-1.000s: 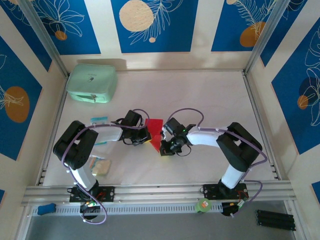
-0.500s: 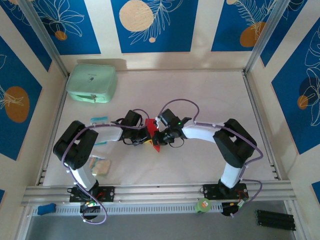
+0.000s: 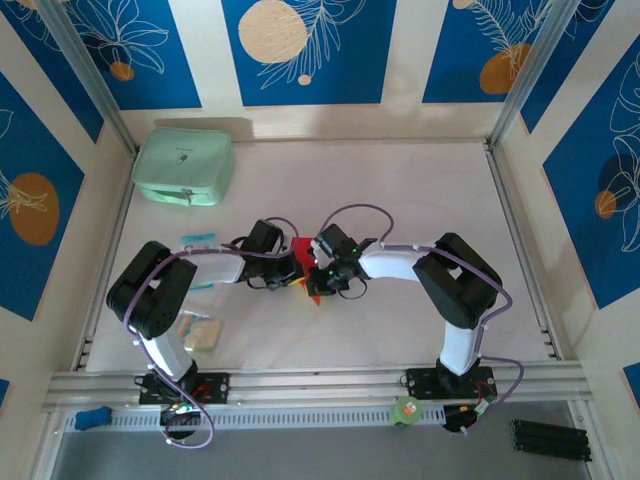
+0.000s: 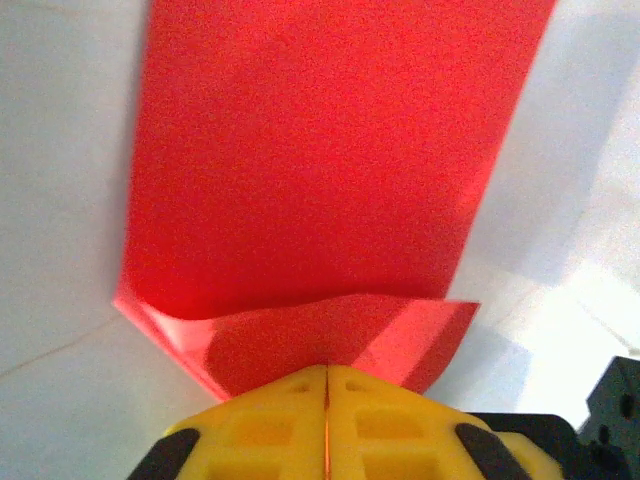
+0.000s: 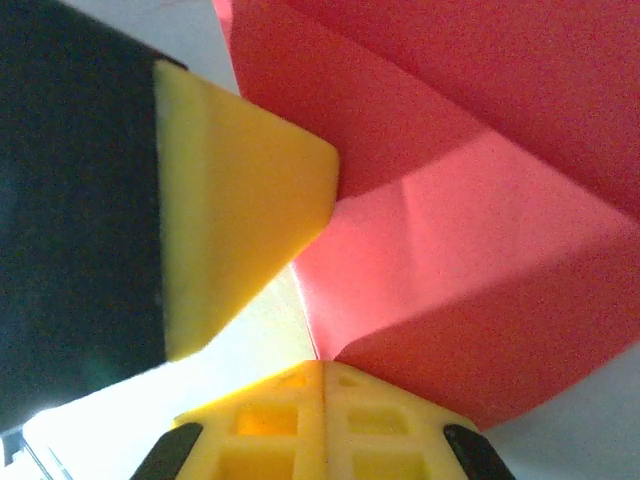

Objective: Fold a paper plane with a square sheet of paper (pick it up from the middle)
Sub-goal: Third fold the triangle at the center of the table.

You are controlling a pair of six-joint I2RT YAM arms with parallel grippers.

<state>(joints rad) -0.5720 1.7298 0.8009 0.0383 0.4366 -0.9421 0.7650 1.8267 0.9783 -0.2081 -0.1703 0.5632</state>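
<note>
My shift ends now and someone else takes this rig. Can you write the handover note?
Left gripper: shut, pinching an edge of the red sheet.
Right gripper: shut on the sheet too, close beside the left one.
Sheet: middle of the table, between both grippers, one flap bent up.
Done: sheet gripped, bending begun.
Left: no plane shape yet; all the main folds.

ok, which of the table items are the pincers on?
The red sheet of paper: left pincer and right pincer both pinch it. Mint-green case and pale packet lie apart, untouched.
</note>
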